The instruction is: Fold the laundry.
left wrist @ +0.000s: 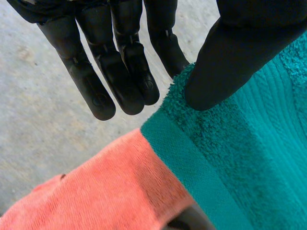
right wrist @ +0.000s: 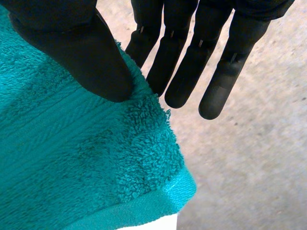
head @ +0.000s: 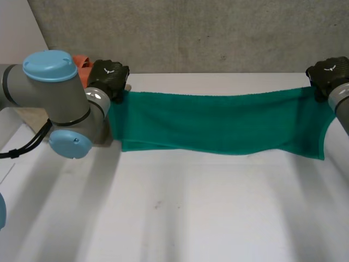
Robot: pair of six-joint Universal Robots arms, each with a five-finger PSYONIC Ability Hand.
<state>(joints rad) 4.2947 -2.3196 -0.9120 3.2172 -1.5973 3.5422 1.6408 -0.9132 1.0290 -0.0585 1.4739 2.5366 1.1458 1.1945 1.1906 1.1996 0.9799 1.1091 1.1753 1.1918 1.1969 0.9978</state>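
- A white table (head: pixel 174 218) is running up to a grey concrete wall (head: pixel 218 33), and a teal towel (head: pixel 218 123) is hanging stretched across the far side of the table, between the two hands.
- The left hand (head: pixel 109 76) is gripping one upper corner of the towel. In its wrist view the thumb is pressing the terry from the front while the straight fingers (left wrist: pixel 120 72) are backing it from behind, so it is pinching rather than wrapping.
- The right hand (head: pixel 330 73) is doing the same at the opposite upper corner, with its thumb on the cloth and its fingers (right wrist: pixel 192 67) reaching past the edge.
- The towel's lower edge is sagging down to the tabletop, and its top edge is dipping slightly in the middle.
- An orange cloth (left wrist: pixel 96 187) is lying just beside the left hand, partly under the towel's corner.
- As a judgement, the folding is looking early. The towel is spread and held, no neat fold is showing yet, and the orange cloth is waiting untouched.
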